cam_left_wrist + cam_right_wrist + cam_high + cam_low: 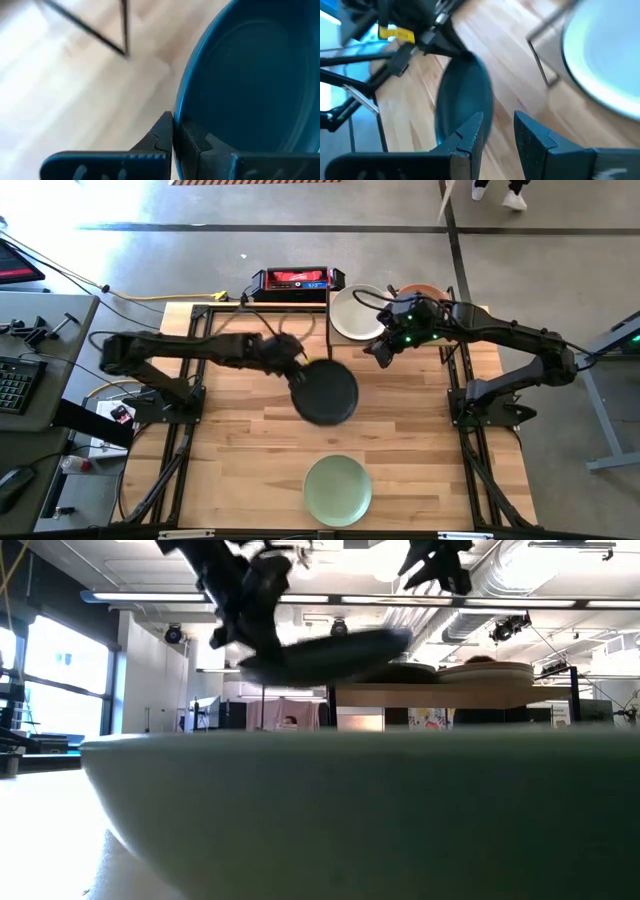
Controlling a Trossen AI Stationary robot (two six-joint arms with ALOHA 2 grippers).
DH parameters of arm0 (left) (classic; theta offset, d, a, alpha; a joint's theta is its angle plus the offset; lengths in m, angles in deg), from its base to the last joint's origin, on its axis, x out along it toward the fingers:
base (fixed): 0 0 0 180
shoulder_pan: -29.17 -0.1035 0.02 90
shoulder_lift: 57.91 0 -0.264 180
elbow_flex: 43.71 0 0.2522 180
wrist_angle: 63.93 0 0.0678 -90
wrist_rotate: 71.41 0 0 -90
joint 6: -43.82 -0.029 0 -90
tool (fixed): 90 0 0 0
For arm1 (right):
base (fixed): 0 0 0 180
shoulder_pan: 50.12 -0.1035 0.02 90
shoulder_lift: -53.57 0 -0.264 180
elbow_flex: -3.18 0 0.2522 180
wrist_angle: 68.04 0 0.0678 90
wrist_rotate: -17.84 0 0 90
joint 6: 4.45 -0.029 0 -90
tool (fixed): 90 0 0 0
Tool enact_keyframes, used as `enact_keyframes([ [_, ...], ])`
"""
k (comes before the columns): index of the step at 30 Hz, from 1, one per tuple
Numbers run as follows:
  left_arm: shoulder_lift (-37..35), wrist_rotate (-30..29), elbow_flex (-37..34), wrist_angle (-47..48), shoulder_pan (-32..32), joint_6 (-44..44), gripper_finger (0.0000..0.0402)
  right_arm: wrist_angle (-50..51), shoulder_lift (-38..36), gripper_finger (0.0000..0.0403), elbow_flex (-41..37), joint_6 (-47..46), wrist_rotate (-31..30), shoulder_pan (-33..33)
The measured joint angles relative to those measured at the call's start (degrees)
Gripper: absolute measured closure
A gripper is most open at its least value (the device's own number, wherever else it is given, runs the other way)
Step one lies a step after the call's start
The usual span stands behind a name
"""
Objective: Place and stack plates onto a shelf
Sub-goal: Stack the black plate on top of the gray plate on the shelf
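Observation:
My left gripper (297,371) is shut on a black plate (326,393), held in the air over the middle of the table; the low view shows the black plate (330,652) above table height. My right gripper (384,352) is open and empty, just in front of the shelf (400,692) and right of the black plate. On the shelf lie a cream plate (355,312) and a terracotta plate (422,290), the latter partly hidden by my right arm. A pale green plate (338,490) lies flat on the table near the front edge. My left gripper pinches the black plate's rim (178,111) between its two fingers, one above the rim and one below, on the plate's side toward the table's far left. The fingers come in slanting well downward from the left. The plate is lifted clear, roughly level, slightly tilted.
A red and black box (295,279) sits at the far edge, left of the shelf. The shelf's thin black frame post (540,55) stands close to my right gripper. The pale green plate (350,810) fills the foreground of the low view.

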Motion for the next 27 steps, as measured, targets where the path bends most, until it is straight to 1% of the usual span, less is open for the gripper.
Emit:
enact_keyframes([
  [5, -7.01, -7.34, 0.09, -2.6, -2.4, -4.49, 0.0401, -7.35, -1.05, 0.0311, 0.0, 5.23, -0.47, 0.05],
  [7, -9.06, -9.16, 0.09, -4.39, -3.86, -6.7, 0.0401, -10.81, -1.66, 0.0311, 0.0, 7.6, -1.72, 0.05],
  [13, -11.97, -9.78, 0.11, -10.65, -8.51, -12.48, 0.0401, -21.78, -3.79, 0.0311, 0.04, 14.85, -4.62, 0.05],
  [16, -11.97, -9.79, 0.89, -11.95, -10.39, -13.84, 0.0401, -26.28, -4.04, 0.0311, 0.04, 17.92, -8.01, 0.16],
  [18, -11.93, -9.91, 1.8, -11.93, -11.32, -14.85, 0.0401, -27.82, -4.14, 0.0311, 0.04, 19.38, -11.17, 0.62],
  [20, -11.95, -11.76, 2.66, -11.98, -11.74, -16.08, 0.0401, -28.16, -4.14, 0.0311, 0.07, 21.19, -13.57, 1.45],
  [27, -11.97, -21.74, 4.74, -12.19, -11.95, -22.5, 0.0401, -26.95, -3.64, 0.0311, 0.07, 27.97, -15.49, 4.37],
])
